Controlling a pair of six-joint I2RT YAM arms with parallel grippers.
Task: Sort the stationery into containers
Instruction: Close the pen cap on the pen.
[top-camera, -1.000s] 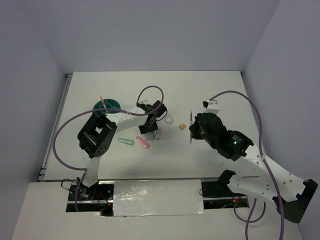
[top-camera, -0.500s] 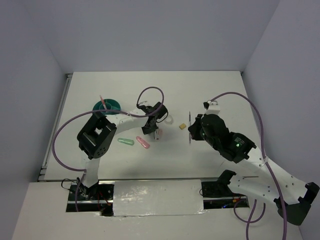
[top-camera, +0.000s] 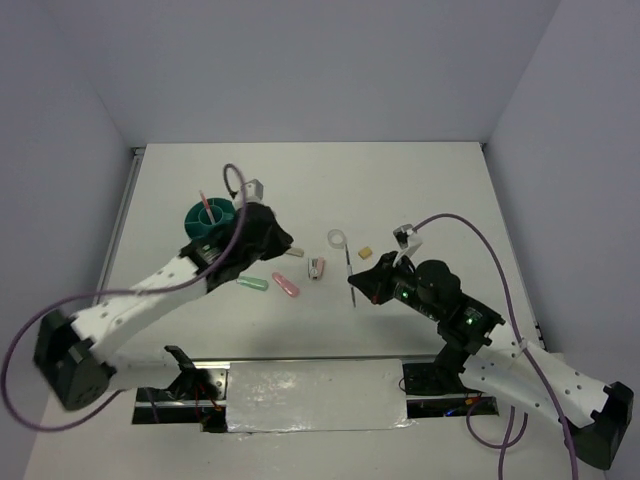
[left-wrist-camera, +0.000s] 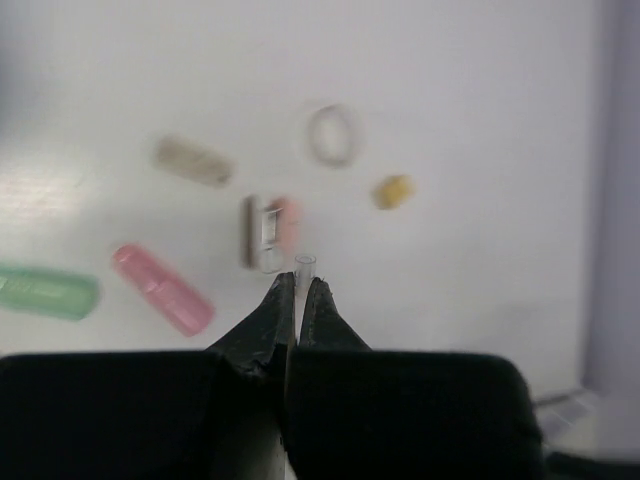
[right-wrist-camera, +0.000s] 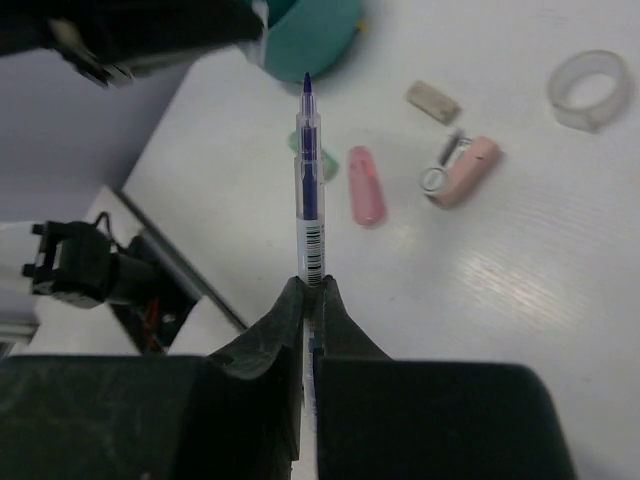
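Observation:
The teal organiser cup (top-camera: 212, 218) stands at the left with a red-pink pen (top-camera: 206, 203) upright in it. My left gripper (top-camera: 283, 243) hangs just right of the cup, shut (left-wrist-camera: 298, 280) on a thin clear tube (left-wrist-camera: 304, 264). Below it on the table lie a mint-green eraser (left-wrist-camera: 45, 291), a pink eraser (left-wrist-camera: 162, 289), a pink-and-grey item (left-wrist-camera: 270, 228), a grey block (left-wrist-camera: 193, 160), a tape ring (left-wrist-camera: 333, 134) and a tan block (left-wrist-camera: 393, 190). My right gripper (right-wrist-camera: 313, 285) is shut on a thin clear pen (right-wrist-camera: 309, 190) with blue ink, held above the table (top-camera: 352, 275) right of the items.
Grey walls close the white table (top-camera: 450, 190) at the back and both sides. The cup's rim (right-wrist-camera: 310, 40) lies beyond the held pen's tip. A cable (top-camera: 470, 235) loops over the right arm. The arm bases stand at the near edge.
My left gripper closed, lifted from the pink-and-grey item and swung left toward the cup, the arm now stretched out. My right gripper moved left and nearer, still holding the pen.

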